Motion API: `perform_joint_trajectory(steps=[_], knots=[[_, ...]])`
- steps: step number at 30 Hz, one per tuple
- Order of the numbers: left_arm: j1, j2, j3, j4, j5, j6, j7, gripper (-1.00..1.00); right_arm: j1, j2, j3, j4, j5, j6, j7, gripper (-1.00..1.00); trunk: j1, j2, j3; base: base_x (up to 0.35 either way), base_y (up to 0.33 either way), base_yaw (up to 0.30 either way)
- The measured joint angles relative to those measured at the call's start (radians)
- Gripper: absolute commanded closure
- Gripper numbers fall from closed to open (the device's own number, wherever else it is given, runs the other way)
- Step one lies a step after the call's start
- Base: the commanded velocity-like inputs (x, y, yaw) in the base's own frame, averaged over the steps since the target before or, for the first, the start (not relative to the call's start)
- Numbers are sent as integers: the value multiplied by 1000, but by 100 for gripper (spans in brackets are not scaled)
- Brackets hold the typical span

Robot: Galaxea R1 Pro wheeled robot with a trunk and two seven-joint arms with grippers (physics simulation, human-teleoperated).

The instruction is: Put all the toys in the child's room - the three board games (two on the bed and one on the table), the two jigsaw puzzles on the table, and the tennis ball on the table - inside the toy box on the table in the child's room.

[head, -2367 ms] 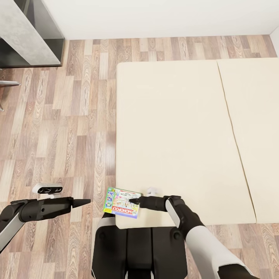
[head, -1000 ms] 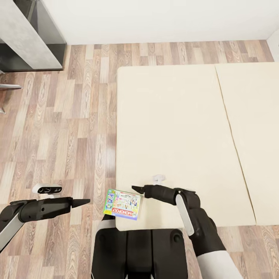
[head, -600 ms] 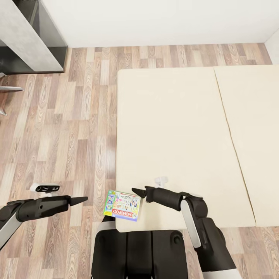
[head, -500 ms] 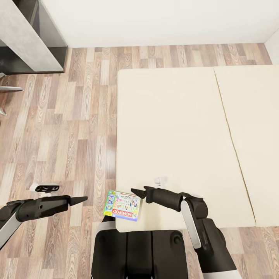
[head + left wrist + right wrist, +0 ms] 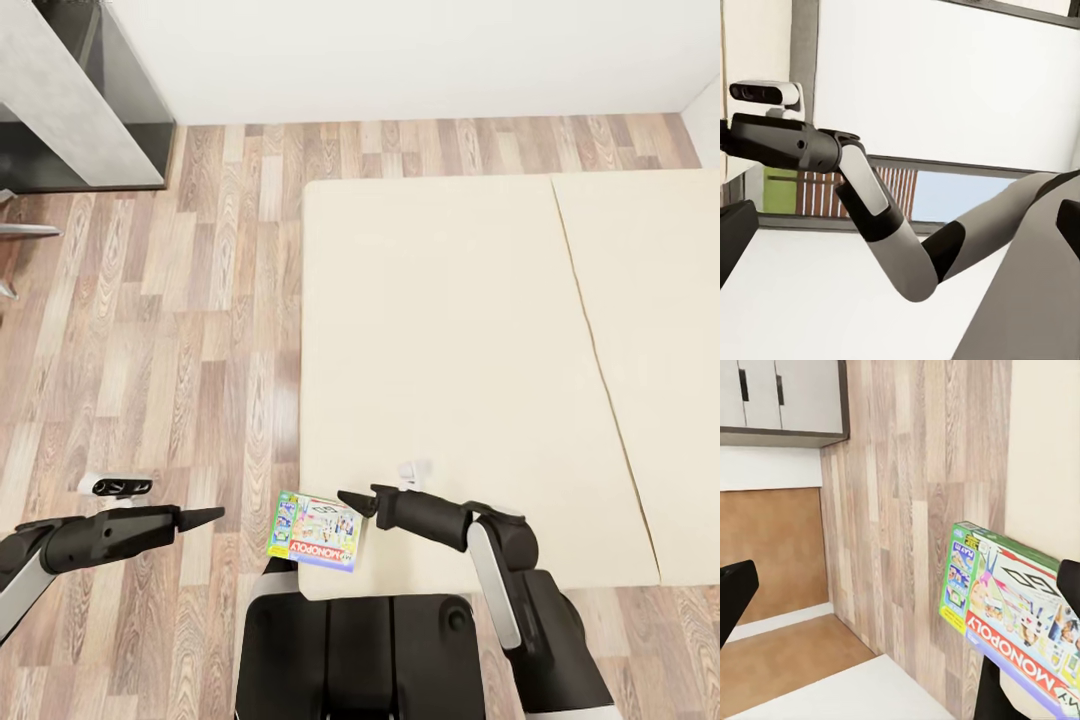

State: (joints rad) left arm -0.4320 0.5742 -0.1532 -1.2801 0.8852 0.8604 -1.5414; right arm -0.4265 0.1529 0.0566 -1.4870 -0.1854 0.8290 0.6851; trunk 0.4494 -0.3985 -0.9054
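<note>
- Monopoly board game (image 5: 317, 530) is lying flat on the near-left corner of the bed (image 5: 440, 330), with its left end poking out a bit past the mattress edge over the wood floor (image 5: 150, 330).
- From my head cam its long axis runs left-right, slightly tilted. The red MONOPOLY banner is on the edge nearest the robot and reads upside down from here, so the top of the box faces toward me. The green side panel is at its left end.
- Right wrist cam shows the same box (image 5: 1009, 600) close up, green short end toward the floor planks and the banner along one long side.
- Right fingers (image 5: 350, 499) are at the box's far right corner, tips right over the edge. Can't tell if they're actually touching it. In the wrist cam the two dark fingers (image 5: 736, 589) sit well apart at the frame edges, so spread wide, and nothing is gripped between them.
- Left fingers (image 5: 208, 516) hang out over the floor, well left of the box, pointing right. They taper to a tip in the head view, nothing visible in them, but I can't tell how far apart they are.
- Grey cabinet (image 5: 60, 90) is at the far left corner.
</note>
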Motion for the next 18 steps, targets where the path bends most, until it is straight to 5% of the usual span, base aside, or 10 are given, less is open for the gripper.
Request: perform_joint_trajectory(steps=[14,18], knots=[[-2,20,44,137,-10,-7,7,-100,32,-1,-1,-3,1,-52,-2,-100,0,0,21,0,0,0],[-7,21,51,194,-58,-7,11,-100,36,-3,-1,-2,2,-54,-1,-100,0,0,28,0,0,0]])
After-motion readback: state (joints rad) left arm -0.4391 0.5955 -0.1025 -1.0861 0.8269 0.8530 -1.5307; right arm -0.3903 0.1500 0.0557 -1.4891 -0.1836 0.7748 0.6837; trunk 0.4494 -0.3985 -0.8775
